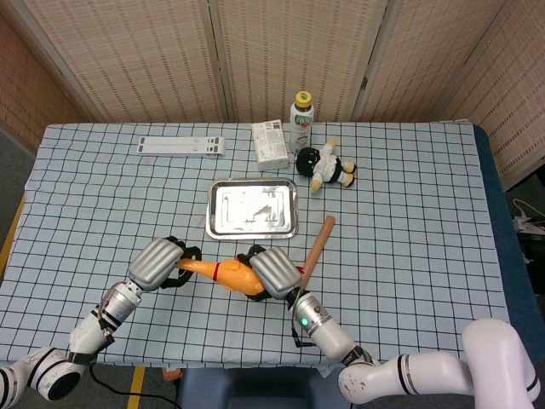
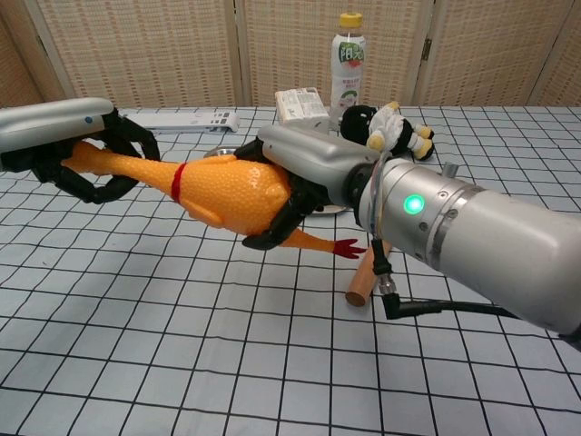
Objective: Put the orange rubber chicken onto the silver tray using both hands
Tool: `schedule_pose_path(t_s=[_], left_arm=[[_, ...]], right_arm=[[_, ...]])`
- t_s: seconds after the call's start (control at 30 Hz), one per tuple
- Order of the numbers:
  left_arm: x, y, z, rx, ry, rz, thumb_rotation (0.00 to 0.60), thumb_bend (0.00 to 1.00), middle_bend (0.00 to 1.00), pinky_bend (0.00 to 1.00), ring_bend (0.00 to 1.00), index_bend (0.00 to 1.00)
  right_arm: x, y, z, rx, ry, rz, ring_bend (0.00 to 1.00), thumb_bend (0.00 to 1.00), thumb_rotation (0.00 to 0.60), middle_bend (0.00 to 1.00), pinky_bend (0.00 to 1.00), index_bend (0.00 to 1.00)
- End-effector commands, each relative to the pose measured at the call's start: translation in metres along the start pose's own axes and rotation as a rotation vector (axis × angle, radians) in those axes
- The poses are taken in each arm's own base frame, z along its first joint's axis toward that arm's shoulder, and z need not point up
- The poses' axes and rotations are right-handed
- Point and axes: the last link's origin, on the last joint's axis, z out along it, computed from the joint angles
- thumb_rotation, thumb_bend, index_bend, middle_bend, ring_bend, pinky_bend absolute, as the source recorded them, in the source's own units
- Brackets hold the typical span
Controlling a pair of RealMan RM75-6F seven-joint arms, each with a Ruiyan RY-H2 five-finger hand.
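The orange rubber chicken [image 2: 227, 193] [image 1: 228, 274] hangs above the checkered cloth, stretched between both hands. My left hand [image 2: 86, 154] [image 1: 160, 262] grips its neck and head end. My right hand [image 2: 304, 163] [image 1: 272, 271] wraps around the fat body, with the red feet [image 2: 347, 246] sticking out below. The silver tray [image 1: 253, 209] lies empty on the table beyond the chicken, mostly hidden behind the hands in the chest view.
A wooden stick [image 1: 315, 248] [image 2: 368, 272] lies just right of my right hand. Behind the tray stand a white box [image 1: 270, 143], a bottle [image 1: 301, 121] and a plush toy [image 1: 326, 167]. A white strip [image 1: 181, 146] lies far left.
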Motion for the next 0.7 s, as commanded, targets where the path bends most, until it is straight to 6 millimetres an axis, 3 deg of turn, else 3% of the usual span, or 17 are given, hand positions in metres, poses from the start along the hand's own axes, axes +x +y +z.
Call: schedule_pose_path(t_s=[0.03, 0.1, 0.17, 0.4, 0.7], left_arm=[[0.001, 0.000, 0.001, 0.002, 0.011, -0.005, 0.600, 0.81, 0.71, 0.44, 0.53, 0.77], [0.001, -0.001, 0.001, 0.004, 0.014, 0.000, 0.600, 0.81, 0.71, 0.45, 0.53, 0.77], [0.001, -0.002, 0.003, 0.007, 0.014, 0.002, 0.600, 0.81, 0.71, 0.45, 0.53, 0.77], [0.006, -0.007, 0.019, 0.023, -0.002, -0.047, 0.600, 0.82, 0.71, 0.45, 0.53, 0.77], [0.014, -0.010, 0.071, 0.042, -0.009, -0.085, 0.600, 0.82, 0.71, 0.45, 0.53, 0.77]], right_arm=[[0.005, 0.007, -0.005, 0.018, -0.009, -0.042, 0.02, 0.24, 0.600, 0.00, 0.25, 0.01], [0.011, 0.011, -0.010, 0.032, 0.002, -0.050, 0.00, 0.18, 0.600, 0.00, 0.06, 0.00], [0.015, 0.016, -0.015, 0.038, -0.012, -0.050, 0.00, 0.13, 0.600, 0.00, 0.00, 0.00], [0.041, 0.039, -0.038, 0.020, -0.030, -0.001, 0.00, 0.08, 0.600, 0.00, 0.00, 0.00], [0.081, 0.071, -0.072, -0.047, 0.089, -0.036, 0.00, 0.08, 0.600, 0.00, 0.00, 0.00]])
